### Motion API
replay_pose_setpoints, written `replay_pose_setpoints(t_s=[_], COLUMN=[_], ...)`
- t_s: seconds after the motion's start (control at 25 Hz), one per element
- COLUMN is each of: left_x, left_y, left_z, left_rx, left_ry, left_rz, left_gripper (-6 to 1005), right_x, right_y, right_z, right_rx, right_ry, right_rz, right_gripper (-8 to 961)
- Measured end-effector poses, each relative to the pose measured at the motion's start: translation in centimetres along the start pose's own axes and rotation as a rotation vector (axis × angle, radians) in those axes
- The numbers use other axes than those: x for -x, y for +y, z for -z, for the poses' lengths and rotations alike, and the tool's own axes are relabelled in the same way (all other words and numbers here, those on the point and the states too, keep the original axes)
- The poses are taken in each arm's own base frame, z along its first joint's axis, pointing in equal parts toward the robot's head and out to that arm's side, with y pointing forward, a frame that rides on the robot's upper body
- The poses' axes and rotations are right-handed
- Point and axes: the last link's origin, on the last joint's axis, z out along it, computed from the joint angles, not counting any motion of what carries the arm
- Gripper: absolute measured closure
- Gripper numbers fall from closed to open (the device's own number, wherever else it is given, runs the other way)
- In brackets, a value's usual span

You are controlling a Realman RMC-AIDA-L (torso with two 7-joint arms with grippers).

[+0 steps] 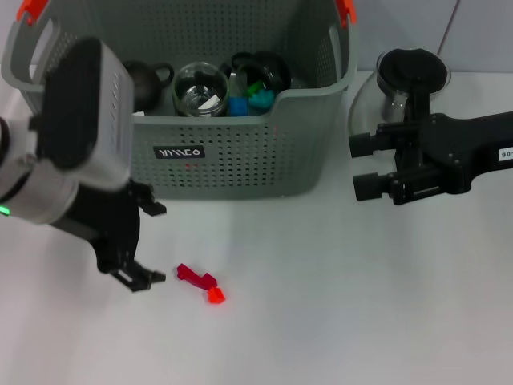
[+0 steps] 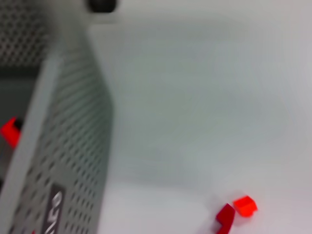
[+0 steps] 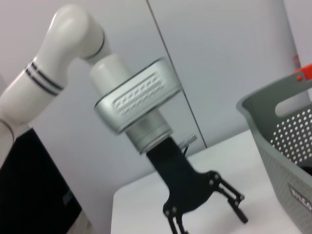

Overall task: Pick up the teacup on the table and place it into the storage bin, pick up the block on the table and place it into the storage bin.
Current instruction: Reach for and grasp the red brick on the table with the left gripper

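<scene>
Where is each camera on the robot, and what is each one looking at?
Head view: sits on the robot's head, looking forward and down at the white table, the storage bin, the red blocks and both arms: left gripper, right gripper.
Left wrist view: sits on the left arm, facing the bin's perforated wall and the blocks; none of its own arm shows.
Right wrist view: sits on the right arm, looking across at the left gripper, jaws open, and the bin's corner.
Shared: the bin shows in all three.

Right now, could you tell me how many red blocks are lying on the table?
2: a dark red block and an orange-red block, side by side in front of the storage bin, near the left gripper.
</scene>
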Motion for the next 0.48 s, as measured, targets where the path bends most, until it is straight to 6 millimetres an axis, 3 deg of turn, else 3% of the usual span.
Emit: replay_pose_setpoints(t_s=[0.24, 0.48], left_x=[-1.1, -2.5], left_y=[1.3, 2.3], left_z=[-1.5, -3.1], left_rx=[0.046, 0.094], left_ry=[-0.123, -0.165], left_rz=[-0.237, -0.361], left_gripper=[61, 61], right_x=[0.0, -0.1], right_y=[-0.1, 0.1], right_z=[0.3, 0.3], right_rx=[-0.007, -0.001], right_ry=[-0.048, -0.06], right_rz=[-0.027, -0.033], right_gripper=[28, 29])
